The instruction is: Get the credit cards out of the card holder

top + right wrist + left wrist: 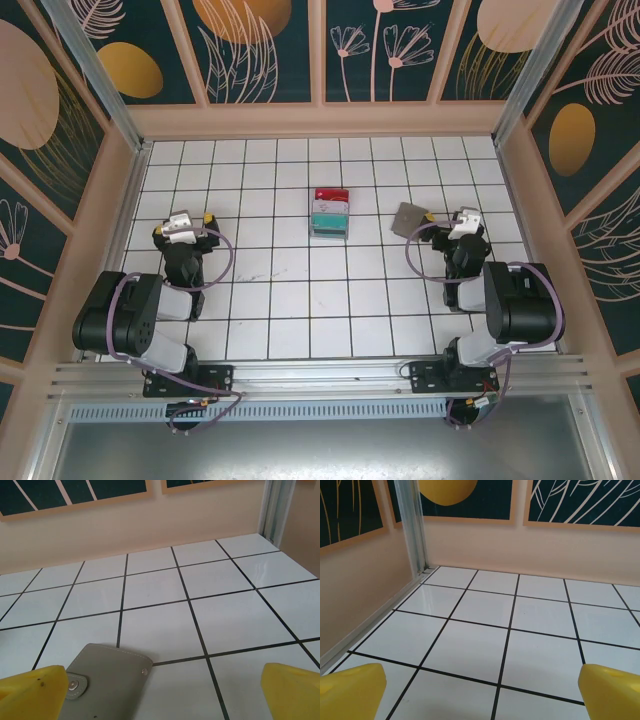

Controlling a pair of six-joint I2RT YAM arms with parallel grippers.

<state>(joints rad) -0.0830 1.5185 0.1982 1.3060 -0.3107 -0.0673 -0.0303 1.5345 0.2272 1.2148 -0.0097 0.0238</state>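
The card holder (pixel 409 219) is a flat grey-brown wallet lying closed on the white tiles at the right, its snap strap fastened. In the right wrist view the card holder (pixel 107 680) lies low and left, just ahead of my left yellow finger (pixel 31 692). The credit cards are hidden. My right gripper (pixel 463 220) (pixel 162 695) stands open just right of the holder, nothing between its fingers. My left gripper (pixel 190 224) (pixel 480 695) stands open over bare tiles at the left, far from the holder.
A red, white and teal stack (pixel 330 213) sits mid-table, left of the card holder. Pale walls (pixel 140 150) ring the tiled floor. An aluminium post (pixel 415 527) marks the far left corner in the left wrist view.
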